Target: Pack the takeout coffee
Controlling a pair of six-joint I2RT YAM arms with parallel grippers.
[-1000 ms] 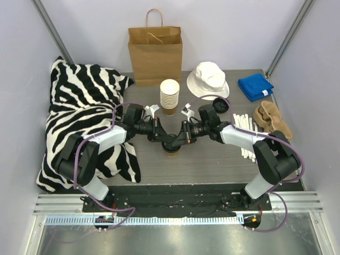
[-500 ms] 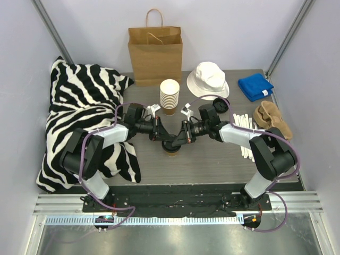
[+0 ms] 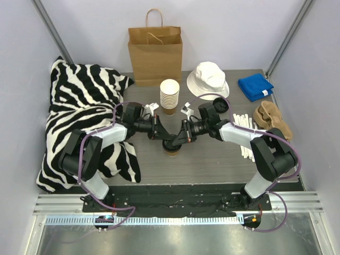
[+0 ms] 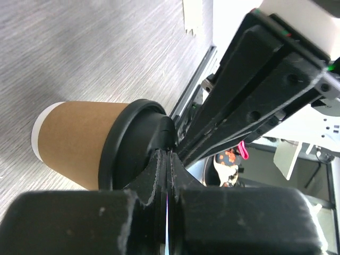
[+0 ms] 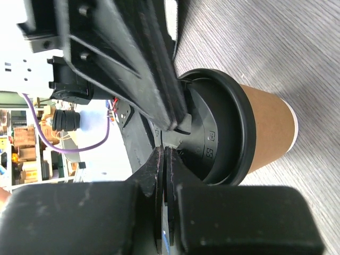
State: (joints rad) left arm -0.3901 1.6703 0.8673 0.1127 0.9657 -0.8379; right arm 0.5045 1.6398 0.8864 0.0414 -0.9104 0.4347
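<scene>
Brushed grey tabletop (image 3: 212, 159) — tapered kraft-paper cup (image 4: 74, 143), round black lid (image 5: 223, 130)

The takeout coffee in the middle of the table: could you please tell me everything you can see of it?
The takeout coffee is a small kraft-brown paper cup with a pale band at its base, capped by a black plastic lid. It stands upright near the middle of the grey table. The shut left gripper and right gripper meet over the lid, their tips apparently touching it.
</scene>
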